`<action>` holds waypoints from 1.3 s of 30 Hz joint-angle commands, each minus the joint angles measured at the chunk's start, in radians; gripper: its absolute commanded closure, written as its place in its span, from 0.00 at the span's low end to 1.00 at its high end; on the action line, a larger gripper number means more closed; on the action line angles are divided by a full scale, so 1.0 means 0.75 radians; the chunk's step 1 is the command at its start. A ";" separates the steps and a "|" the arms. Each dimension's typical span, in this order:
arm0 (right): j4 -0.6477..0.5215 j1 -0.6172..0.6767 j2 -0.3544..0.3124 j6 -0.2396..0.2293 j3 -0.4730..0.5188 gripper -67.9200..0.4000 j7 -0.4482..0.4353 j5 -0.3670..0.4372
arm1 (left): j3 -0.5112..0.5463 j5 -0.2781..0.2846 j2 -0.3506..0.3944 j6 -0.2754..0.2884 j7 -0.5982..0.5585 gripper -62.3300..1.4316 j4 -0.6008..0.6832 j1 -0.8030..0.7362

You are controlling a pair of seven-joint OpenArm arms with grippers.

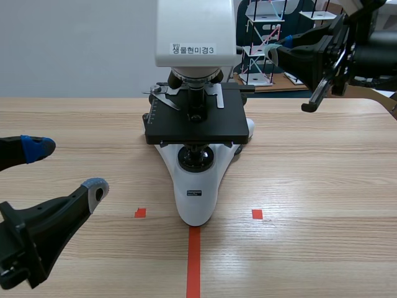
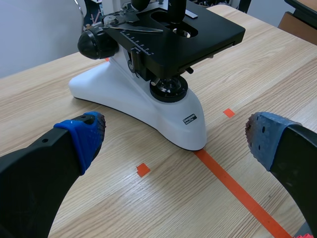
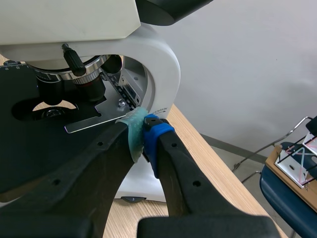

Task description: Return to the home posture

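Note:
A white microscope [image 1: 195,189] with a black stage [image 1: 195,121] stands at the middle of the wooden table [image 1: 310,174]. My left gripper [image 1: 67,167] is open low at the near left, nothing between its blue-padded fingers [image 1: 37,148]. In the left wrist view the microscope's base [image 2: 148,106] lies just ahead of the open left gripper [image 2: 176,136]. My right gripper [image 1: 276,49] is raised at the far right, beside the microscope's head. It is shut on nothing [image 3: 143,136], green and blue pads touching, close to the microscope's white arm [image 3: 161,69].
Orange-red tape marks run along the table's near middle [image 1: 193,261]. Behind the table stand white rod frames [image 1: 260,43] and a blue seat [image 3: 290,193]. The table's far right corner [image 1: 384,102] lies under the right arm.

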State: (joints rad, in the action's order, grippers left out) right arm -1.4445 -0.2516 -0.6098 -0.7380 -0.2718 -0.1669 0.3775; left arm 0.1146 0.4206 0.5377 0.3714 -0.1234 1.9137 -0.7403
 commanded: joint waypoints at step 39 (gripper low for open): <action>-0.787 1.430 0.070 0.360 0.559 0.13 -0.204 0.102 | 0.010 0.012 -0.004 0.002 -0.018 0.04 0.016 -0.013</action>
State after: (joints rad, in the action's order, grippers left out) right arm -2.0167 0.8326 -0.5301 -0.4728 0.1532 -0.3058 0.4423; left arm 0.1146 0.4206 0.5377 0.3714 -0.1234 1.9137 -0.7403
